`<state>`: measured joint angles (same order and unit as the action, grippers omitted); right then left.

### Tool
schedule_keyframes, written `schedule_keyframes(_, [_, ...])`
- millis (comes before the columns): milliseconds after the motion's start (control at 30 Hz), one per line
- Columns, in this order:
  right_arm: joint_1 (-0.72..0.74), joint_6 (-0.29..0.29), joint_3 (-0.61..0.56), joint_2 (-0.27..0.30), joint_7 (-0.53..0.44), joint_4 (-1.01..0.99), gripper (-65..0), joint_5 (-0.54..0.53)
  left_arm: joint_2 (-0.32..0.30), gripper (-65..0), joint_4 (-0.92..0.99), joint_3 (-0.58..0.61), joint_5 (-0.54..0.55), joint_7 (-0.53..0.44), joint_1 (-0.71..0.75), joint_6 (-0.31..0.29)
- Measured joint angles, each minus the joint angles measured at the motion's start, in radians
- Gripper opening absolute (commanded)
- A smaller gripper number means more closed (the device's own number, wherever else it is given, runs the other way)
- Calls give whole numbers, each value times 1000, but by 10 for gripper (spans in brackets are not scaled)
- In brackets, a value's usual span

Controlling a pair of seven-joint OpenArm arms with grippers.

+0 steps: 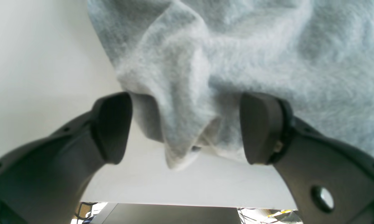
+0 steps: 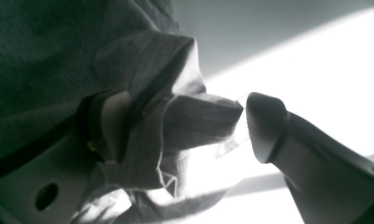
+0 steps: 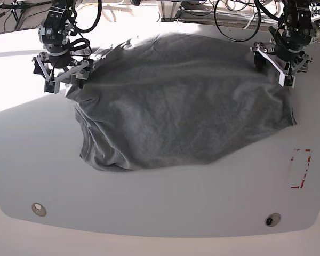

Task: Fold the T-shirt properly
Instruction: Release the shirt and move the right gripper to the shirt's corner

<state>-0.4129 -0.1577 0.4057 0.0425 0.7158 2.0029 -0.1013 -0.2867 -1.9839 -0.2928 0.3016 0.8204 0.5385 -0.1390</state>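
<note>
- A white table (image 3: 160, 213) with rounded near corners fills the base view; a small red-outlined rectangle (image 3: 300, 168) is marked near its right edge, and two small round fittings sit near the near edge, one at each corner.
- The T-shirt (image 3: 181, 106), grey and rumpled, lies spread over the far middle of the table, reaching from one arm to the other; its lower left part bunches into a rounded fold toward the near edge.
- The left gripper (image 3: 280, 63) is at the shirt's far right corner in the base view. Only the left wrist view shows its jaws: they stand wide apart, and a pointed fold of the T-shirt (image 1: 180, 137) hangs loose between them, touching neither pad clearly. Nothing is clamped.
- The right gripper (image 3: 61, 72) is at the shirt's far left corner in the base view. The right wrist view, dark and backlit, shows its jaws spread wide, with a bunched hem of the T-shirt (image 2: 202, 118) lying between them, draped against one finger (image 2: 112, 124) and reaching close to the other. It is not pinched.
- The base view cannot show either jaw opening; the wrist views do not show the shirt's full spread.
</note>
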Motion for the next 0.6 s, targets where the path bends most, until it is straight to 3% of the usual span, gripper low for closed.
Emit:
schedule_keyframes(200, [134, -1, -1, 7, -3, -1, -94, -4, -2, -144, -5, -14, 8, 1, -52, -3])
schedule_keyframes(500, [352, -1, 1, 59, 54, -102, -94, 0, 1, -144, -6, -147, 81, 10, -122, 3])
schedule_keyframes(600, [440, -44, -1, 60, 58, -204, -94, 7, 1, -144, -6, -204, 136, -6, -170, -2])
